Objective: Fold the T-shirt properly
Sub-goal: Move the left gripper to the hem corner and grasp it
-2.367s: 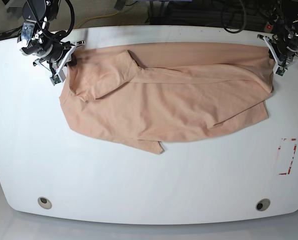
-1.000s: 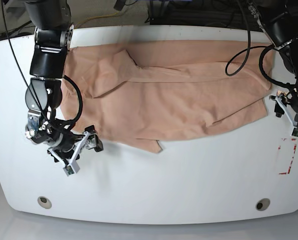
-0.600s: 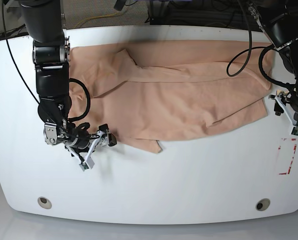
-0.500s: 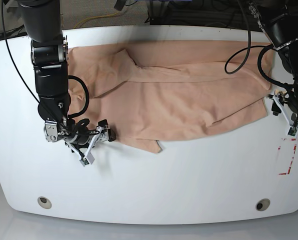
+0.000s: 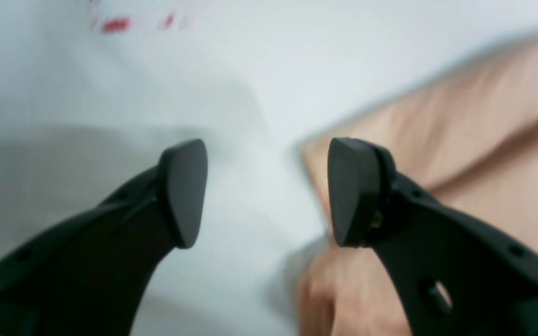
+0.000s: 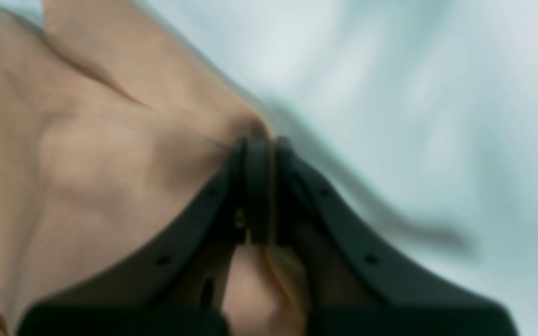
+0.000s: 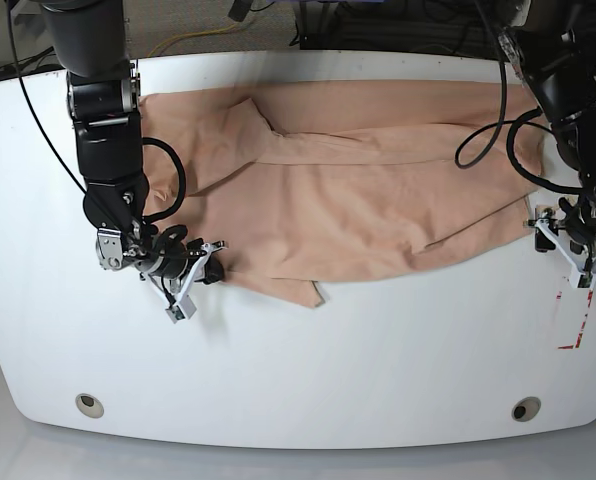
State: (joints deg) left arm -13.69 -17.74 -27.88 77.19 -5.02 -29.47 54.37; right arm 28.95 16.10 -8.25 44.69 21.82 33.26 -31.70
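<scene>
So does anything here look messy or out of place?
The T-shirt lies crooked and rumpled, one sleeve folded over its body and a corner poking out below. Red marks sit on the table.

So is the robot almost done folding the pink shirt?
Not yet. The T-shirt is only loosely doubled over and still spread wide on the table. Right now the right gripper is pinched shut on its near edge, while the left gripper is open at the opposite corner. The neat folds are all still to do.

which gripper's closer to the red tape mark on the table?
Left. The left gripper hangs just above the red tape mark, jaws open at the T-shirt corner. The right gripper is across the table, shut on the hem.
</scene>
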